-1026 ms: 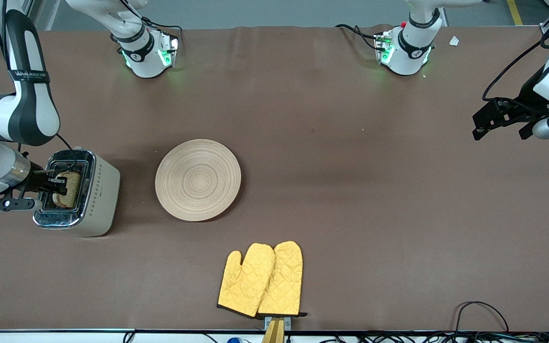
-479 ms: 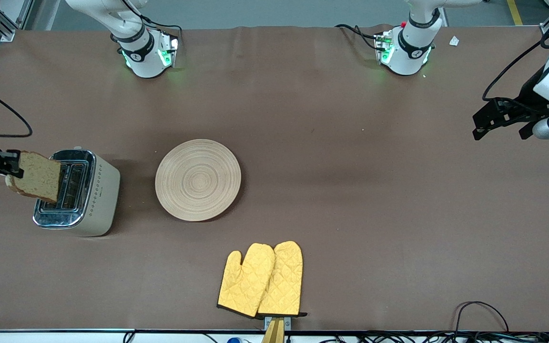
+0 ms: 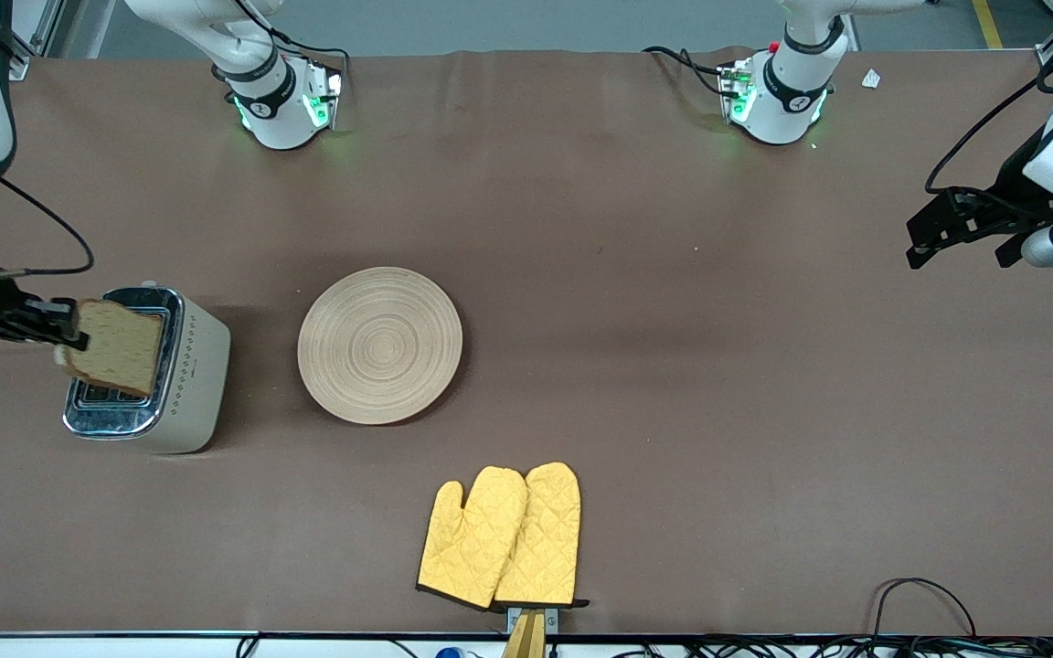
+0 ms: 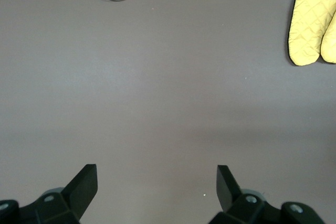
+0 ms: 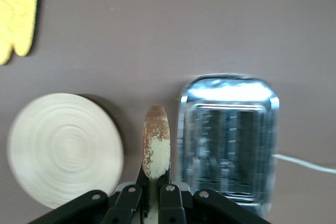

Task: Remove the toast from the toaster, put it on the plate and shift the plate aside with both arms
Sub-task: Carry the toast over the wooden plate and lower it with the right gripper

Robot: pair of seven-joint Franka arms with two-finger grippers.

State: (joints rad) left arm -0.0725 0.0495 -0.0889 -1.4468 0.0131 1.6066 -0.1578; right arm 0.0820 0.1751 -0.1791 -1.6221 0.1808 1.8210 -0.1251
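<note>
My right gripper (image 3: 65, 334) is shut on the toast (image 3: 117, 346), a speckled brown slice held on edge in the air over the toaster (image 3: 154, 370). In the right wrist view the toast (image 5: 156, 146) sticks out edge-on from my gripper (image 5: 155, 188), between the toaster (image 5: 228, 135) and the plate (image 5: 63, 148). The round light-wood plate (image 3: 380, 344) lies flat on the table beside the toaster, toward the left arm's end. My left gripper (image 3: 963, 239) is open and empty, held high over bare table at the left arm's end; its open jaws show in the left wrist view (image 4: 156, 187).
A pair of yellow oven mitts (image 3: 501, 536) lies near the table's front edge, nearer the camera than the plate; it also shows in the left wrist view (image 4: 313, 22). The arm bases (image 3: 281, 100) stand along the back. Cables hang at the front edge (image 3: 924, 603).
My right gripper has pulled the toast up out of the toaster slot, then carried it slightly toward the plate, over the toaster. The left arm has not moved.
</note>
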